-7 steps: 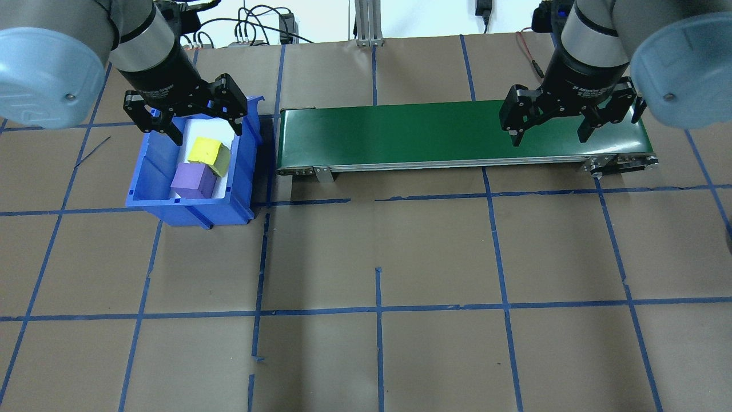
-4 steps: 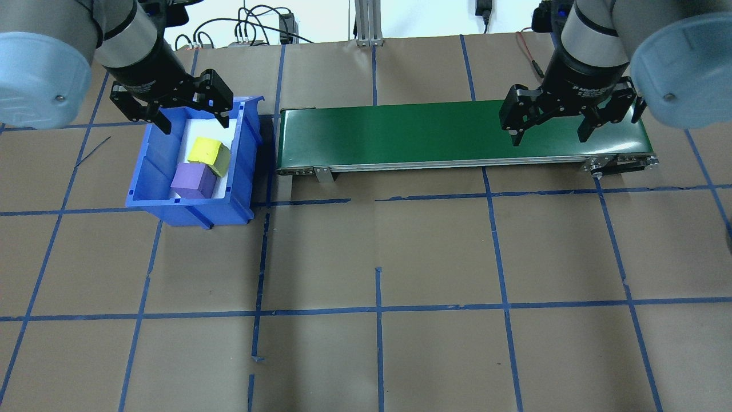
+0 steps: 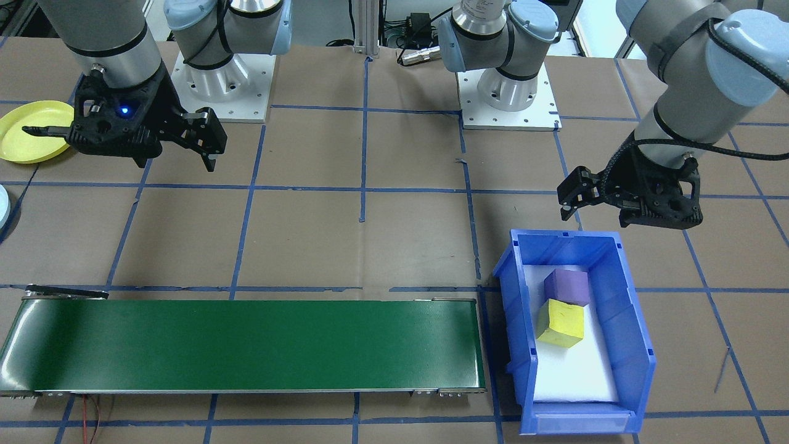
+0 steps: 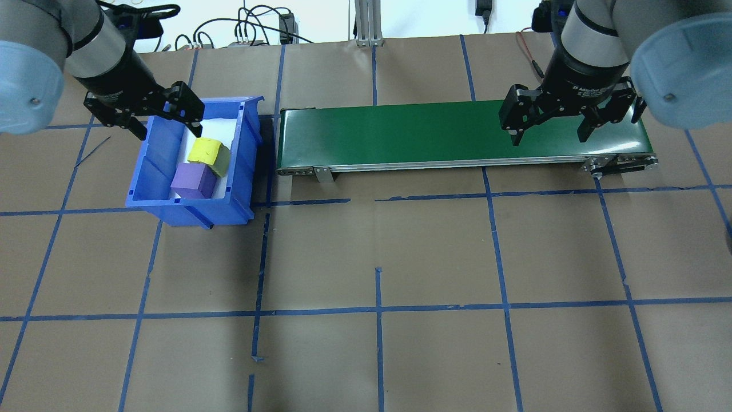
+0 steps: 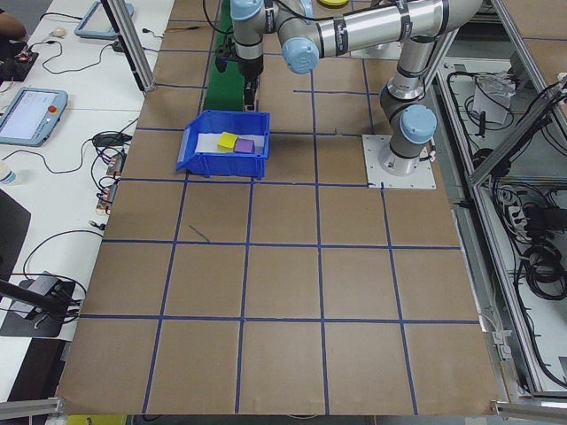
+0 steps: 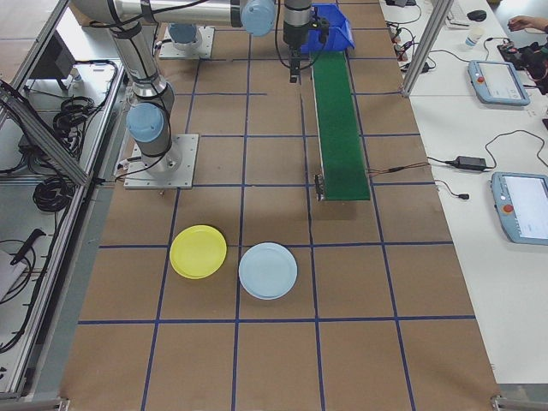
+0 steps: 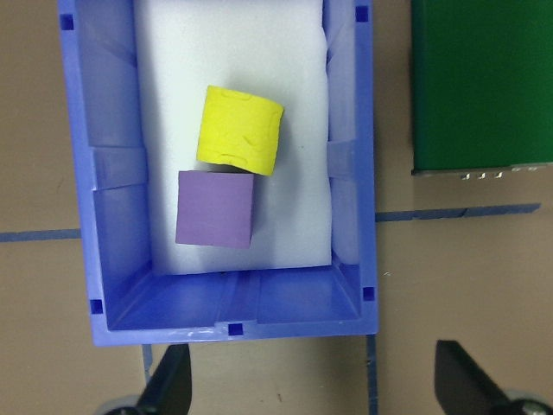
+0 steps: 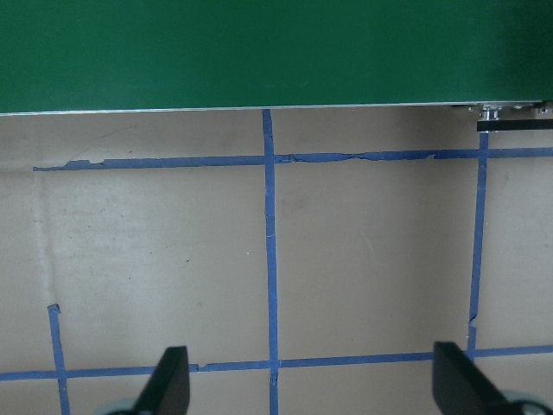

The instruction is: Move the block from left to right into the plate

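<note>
Since the earlier frames the left gripper (image 4: pixel 144 117) has been drawn back from above the blocks to the far end of the blue bin (image 4: pixel 237 166), fingers spread wide and nothing held. Both blocks are left on the white foam inside the bin, the yellow block (image 4: pixel 209 155) apparently touching the purple block (image 4: pixel 193 180). The right gripper (image 4: pixel 553 127) is held unmoved over the bench beside the green conveyor (image 4: pixel 400 134), wide open and empty, while the yellow plate (image 6: pixel 198 251) lies well apart on the bench (image 4: pixel 377 257).

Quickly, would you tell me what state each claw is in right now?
Left claw: open, holding nothing, at the blue bin's far end.
Right claw: open, holding nothing, over the bench beside the green conveyor.
</note>
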`<state>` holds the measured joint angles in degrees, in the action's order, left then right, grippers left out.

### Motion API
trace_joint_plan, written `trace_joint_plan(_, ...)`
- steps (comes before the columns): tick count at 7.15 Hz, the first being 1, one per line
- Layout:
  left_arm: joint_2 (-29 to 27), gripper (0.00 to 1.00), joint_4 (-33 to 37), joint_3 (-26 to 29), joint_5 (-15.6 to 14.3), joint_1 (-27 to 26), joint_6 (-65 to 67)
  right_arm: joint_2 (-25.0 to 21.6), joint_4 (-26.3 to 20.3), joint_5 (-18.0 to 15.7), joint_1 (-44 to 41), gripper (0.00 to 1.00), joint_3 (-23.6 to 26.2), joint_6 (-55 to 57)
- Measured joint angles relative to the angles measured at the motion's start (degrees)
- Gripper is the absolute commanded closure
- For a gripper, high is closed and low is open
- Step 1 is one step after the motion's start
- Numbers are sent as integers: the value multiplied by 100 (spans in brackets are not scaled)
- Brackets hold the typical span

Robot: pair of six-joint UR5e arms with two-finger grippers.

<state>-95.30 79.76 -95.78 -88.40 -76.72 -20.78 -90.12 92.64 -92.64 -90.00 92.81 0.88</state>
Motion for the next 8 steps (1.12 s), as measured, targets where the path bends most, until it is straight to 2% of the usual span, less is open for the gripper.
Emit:
trace_joint_plan(3,-239,0,-544,-152,34,75,-520,0,0,0,0,0,0,0)
trace_joint_plan(6,-996,0,-1513,-348,57,71,-567,3,0,0,0,0,0,0)
trace_joint_plan(8,-1184,0,-1687,-514,36,70,-651,3,0,0,0,0,0,0)
